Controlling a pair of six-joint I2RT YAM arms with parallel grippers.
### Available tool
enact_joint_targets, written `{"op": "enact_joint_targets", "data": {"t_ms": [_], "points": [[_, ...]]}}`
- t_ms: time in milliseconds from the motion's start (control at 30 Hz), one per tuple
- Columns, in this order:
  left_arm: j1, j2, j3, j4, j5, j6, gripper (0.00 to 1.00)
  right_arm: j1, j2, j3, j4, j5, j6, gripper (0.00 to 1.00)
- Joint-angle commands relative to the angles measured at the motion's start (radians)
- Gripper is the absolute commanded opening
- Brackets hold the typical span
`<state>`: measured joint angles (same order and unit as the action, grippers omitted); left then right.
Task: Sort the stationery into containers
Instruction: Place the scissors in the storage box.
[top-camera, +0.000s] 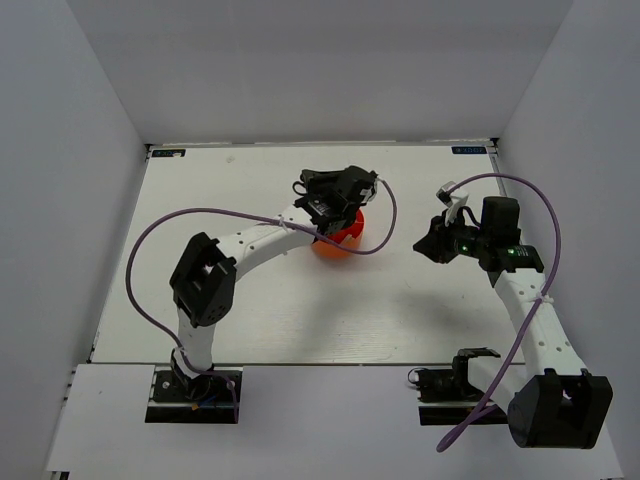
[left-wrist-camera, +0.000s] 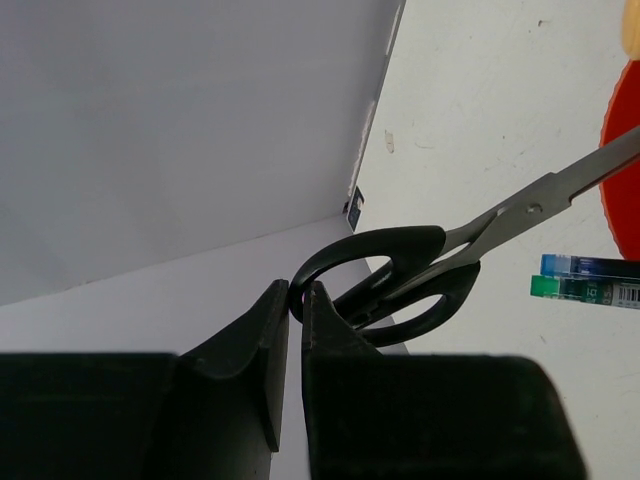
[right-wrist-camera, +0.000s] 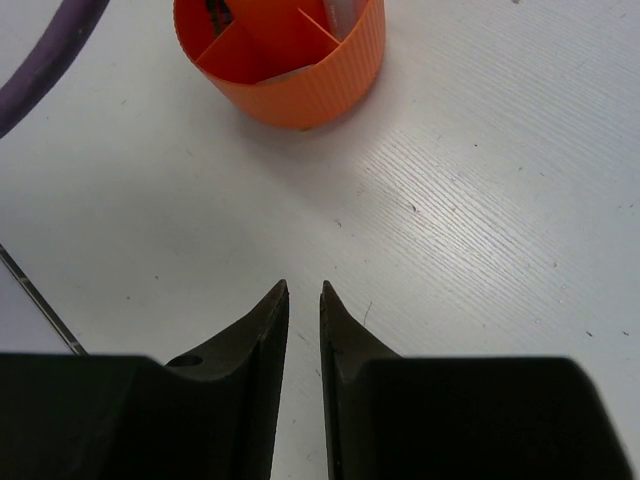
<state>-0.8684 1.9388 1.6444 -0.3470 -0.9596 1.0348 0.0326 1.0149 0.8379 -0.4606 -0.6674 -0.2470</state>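
Left gripper (left-wrist-camera: 295, 290): pinches the scissors (left-wrist-camera: 510, 218) by a black handle ring.
Scissors: tip reaches toward the orange cup (right-wrist-camera: 290, 80).
Right gripper (right-wrist-camera: 303, 290): fingers nearly pressed together, nothing between them, over the table (right-wrist-camera: 480, 200) near the cup.

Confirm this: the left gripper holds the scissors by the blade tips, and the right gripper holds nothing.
Wrong on the grip spot. The left wrist view shows the left gripper pinching the scissors by a black handle loop, not the blade tips. The right gripper holds nothing.
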Motion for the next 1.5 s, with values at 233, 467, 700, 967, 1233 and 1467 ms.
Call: {"op": "enact_joint_targets", "data": {"t_ms": [233, 467, 700, 967, 1233, 1467], "points": [[-0.017, -0.113, -0.026, 0.034, -0.042, 0.013, 0.0, -0.01, -0.019, 0.0, 0.03, 0.0, 0.003, 0.22], [-0.037, -0.149, -0.028, 0.072, -0.051, 0.041, 0.0, -0.013, -0.013, -0.002, 0.031, -0.012, 0.005, 0.22], [-0.047, -0.164, -0.051, 0.079, -0.054, 0.042, 0.0, -0.01, -0.013, -0.005, 0.031, -0.015, 0.006, 0.22], [-0.047, -0.164, -0.104, 0.078, -0.054, 0.033, 0.0, -0.014, -0.01, -0.002, 0.03, -0.021, 0.009, 0.22], [-0.05, -0.115, -0.107, 0.068, -0.044, 0.022, 0.0, -0.016, -0.015, -0.002, 0.031, -0.021, 0.006, 0.22], [-0.052, -0.086, -0.116, 0.08, -0.038, 0.048, 0.0, -0.017, -0.021, -0.011, 0.03, -0.017, 0.005, 0.25]]}}
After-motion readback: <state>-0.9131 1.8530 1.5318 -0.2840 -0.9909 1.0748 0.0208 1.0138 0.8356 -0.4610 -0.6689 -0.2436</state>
